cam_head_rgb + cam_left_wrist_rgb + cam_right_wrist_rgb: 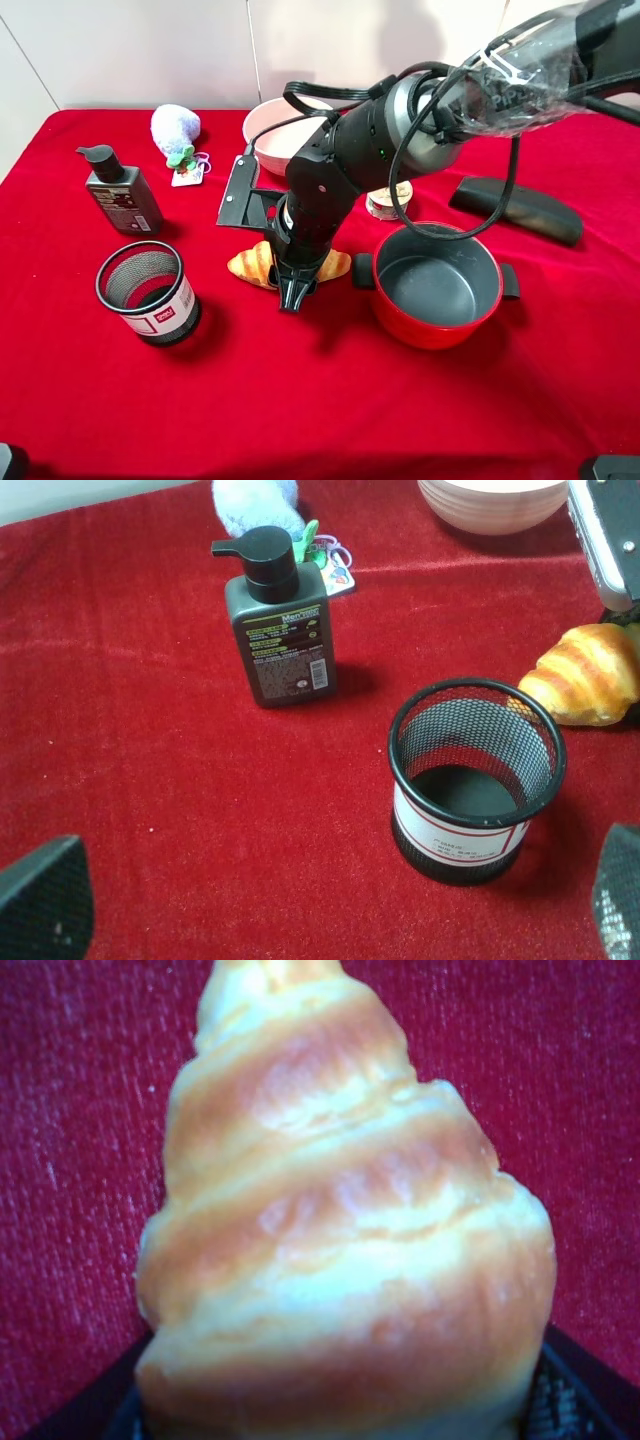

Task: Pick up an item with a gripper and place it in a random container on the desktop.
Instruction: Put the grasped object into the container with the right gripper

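Right gripper: down over the croissant's middle, a finger on either side; whether they press it cannot be told.
Croissant: flat on the cloth, just left of the red pot.
Left gripper: fingers spread wide, holding nothing.
Surface: red velvet-like desktop; pale wall behind.
Around: mesh cup well left of the pot; pump bottle farther left; pink bowl and tin can behind the pot.
Writing: cup and bottle labels, print too small to read.

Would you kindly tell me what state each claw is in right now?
Left claw: open, holding nothing.
Right claw: straddling the croissant; whether it has closed on it cannot be told.
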`<state>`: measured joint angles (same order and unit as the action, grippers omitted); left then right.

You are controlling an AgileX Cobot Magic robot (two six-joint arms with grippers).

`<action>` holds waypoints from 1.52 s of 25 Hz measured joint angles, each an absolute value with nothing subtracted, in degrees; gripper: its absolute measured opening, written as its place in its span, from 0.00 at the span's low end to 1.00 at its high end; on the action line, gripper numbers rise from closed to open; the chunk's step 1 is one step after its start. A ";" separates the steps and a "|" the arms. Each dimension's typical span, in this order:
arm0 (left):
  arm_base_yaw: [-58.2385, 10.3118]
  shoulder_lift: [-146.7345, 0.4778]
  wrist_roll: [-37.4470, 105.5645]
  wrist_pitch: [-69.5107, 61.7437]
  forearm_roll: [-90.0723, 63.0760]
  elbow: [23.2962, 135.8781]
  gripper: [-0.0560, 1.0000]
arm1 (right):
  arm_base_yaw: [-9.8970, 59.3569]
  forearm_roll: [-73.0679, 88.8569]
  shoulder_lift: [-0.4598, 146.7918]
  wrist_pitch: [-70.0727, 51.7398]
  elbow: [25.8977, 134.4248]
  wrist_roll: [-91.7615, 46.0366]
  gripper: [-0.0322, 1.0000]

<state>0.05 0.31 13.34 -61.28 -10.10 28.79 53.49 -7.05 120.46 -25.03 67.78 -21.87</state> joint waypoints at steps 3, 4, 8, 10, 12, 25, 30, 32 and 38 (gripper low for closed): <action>0.05 0.31 13.34 -61.28 -10.10 28.79 0.99 | 53.49 -7.05 120.46 -25.03 67.78 -21.87 0.50; 0.05 0.31 13.34 -61.28 -10.10 28.79 0.99 | 53.49 -7.05 120.46 -25.03 67.78 -21.87 0.50; 0.05 0.31 13.34 -61.28 -10.10 28.79 0.99 | 53.49 -7.05 120.46 -25.03 67.78 -21.87 0.50; 0.05 0.31 13.34 -61.28 -10.10 28.79 0.99 | 53.49 -7.05 120.46 -25.00 67.78 -21.87 0.50; 0.05 0.31 13.34 -61.28 -10.10 28.79 0.99 | 53.49 -7.05 120.36 -25.00 67.78 -21.87 0.50; 0.05 0.31 13.34 -61.28 -10.10 28.79 0.99 | 53.49 -7.78 116.56 -24.21 67.78 -21.87 0.50; 0.05 0.31 13.34 -61.28 -10.10 28.79 0.99 | 53.49 -8.83 114.37 -24.21 67.78 -21.87 0.50; 0.05 0.31 13.34 -61.28 -10.10 28.79 0.99 | 53.49 -9.42 113.64 -24.21 67.78 -21.87 0.50; 0.05 0.31 13.34 -61.28 -10.10 28.79 0.99 | 53.49 -11.43 111.02 -24.92 67.78 -21.87 0.50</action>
